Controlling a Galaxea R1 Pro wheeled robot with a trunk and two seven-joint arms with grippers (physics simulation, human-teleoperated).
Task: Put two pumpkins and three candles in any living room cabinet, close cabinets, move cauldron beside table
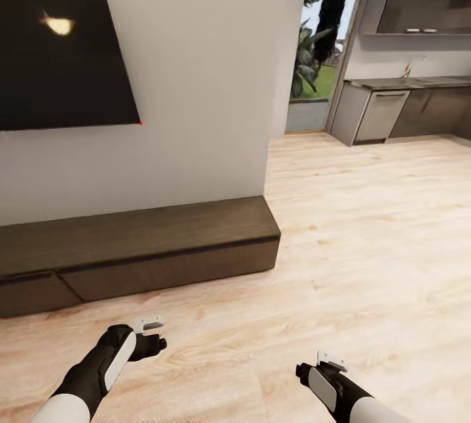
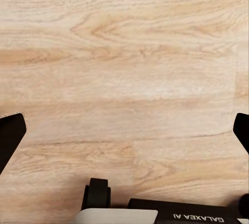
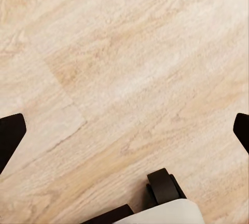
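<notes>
While in transit: cabinet (image 1: 137,250) at centre-left, drawers shut. Left gripper (image 2: 124,130) and right gripper (image 3: 124,130) spread wide, empty, hung low over wood floor (image 1: 366,233).

Home: wall television (image 1: 62,53), cabinet (image 1: 140,246)

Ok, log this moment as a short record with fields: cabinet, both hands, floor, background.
cabinet: long dark-brown cabinet against the white wall, drawers look shut, nothing on top
left hand: left hand open, empty, over the wood floor
right hand: right hand open, empty, over the same floor
above cabinet: dark wall screen
background: grey kitchen counter units beyond the wall's end
</notes>
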